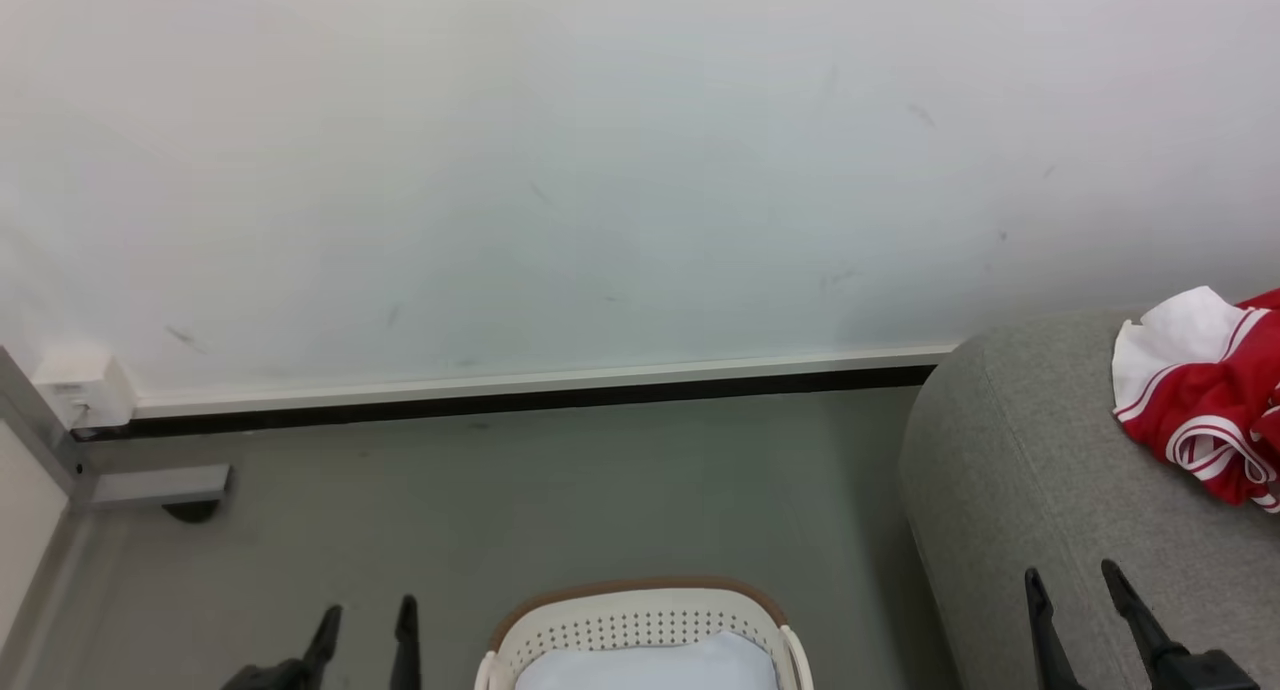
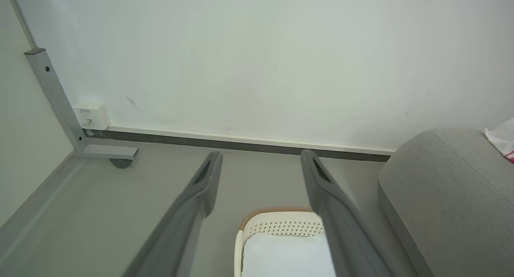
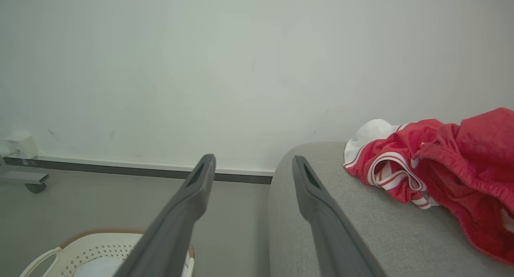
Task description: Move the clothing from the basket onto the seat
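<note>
1. The left gripper (image 1: pixel 367 608) is holding its two fingers wide apart with nothing between them. It is hovering over bare floor (image 1: pixel 560 490), just left of the basket (image 1: pixel 640 588).
2. The right gripper (image 1: pixel 1070 572) is likewise spreading its fingers wide and gripping nothing. It is hanging over the near rounded corner of the sofa (image 1: pixel 1010 470).
3. The basket is sitting on the floor between the two grippers. Its brown rim is lying near the sofa's side but apart from it, with a strip of floor showing between them.
4. A pale blue-white cloth (image 1: pixel 650 665) is lying inside the basket.
5. Open floor is running from the basket up to the baseboard (image 1: pixel 520 395) and the white wall (image 1: pixel 600 170). At the far left a grey metal foot (image 1: pixel 160 482) is jutting out along the floor.
6. The clothing (image 1: pixel 1205 400), red with white parts and striped trim, is lying bunched on top of the sofa. It is lying beyond and to the right of the right gripper's fingers, apart from them, and well away from the left gripper.
7. A small white box (image 1: pixel 80 385) is sitting at the foot of the wall; the marking on it is too small to read.
</note>
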Available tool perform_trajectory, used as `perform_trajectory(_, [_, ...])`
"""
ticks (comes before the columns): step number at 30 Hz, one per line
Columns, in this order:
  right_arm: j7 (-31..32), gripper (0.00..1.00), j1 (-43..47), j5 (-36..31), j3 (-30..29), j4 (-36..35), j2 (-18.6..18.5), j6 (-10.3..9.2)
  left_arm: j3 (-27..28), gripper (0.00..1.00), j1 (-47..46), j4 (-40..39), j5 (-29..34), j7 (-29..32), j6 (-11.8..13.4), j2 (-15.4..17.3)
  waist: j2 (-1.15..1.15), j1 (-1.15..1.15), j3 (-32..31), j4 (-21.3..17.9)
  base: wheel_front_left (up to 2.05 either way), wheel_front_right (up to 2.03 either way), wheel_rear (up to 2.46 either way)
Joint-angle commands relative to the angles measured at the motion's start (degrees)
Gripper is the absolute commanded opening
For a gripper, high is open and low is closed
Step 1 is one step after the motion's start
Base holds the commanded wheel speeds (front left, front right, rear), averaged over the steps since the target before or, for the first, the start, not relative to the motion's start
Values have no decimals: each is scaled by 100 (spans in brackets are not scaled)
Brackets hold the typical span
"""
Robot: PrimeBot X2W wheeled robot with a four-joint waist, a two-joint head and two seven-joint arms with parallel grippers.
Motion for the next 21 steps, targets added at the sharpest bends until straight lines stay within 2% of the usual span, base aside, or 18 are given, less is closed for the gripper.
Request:
perform_trajectory(1, [-24,100,108,63,-12,51,14,-15,158,100,136,-57,168,-10,-36,-60,0,1,-32,22,0,0,0])
perform_trajectory(8, [-51,100,222,222,204,333,32,-15,812,100,501,-204,689,-9,-360,-455,0,1,-71,45,0,0,0])
perform_trajectory(21, [-53,100,0,298,178,287,35,-15,1367,100,493,-131,1346,-10,-977,-939,0,1,-25,64,0,0,0])
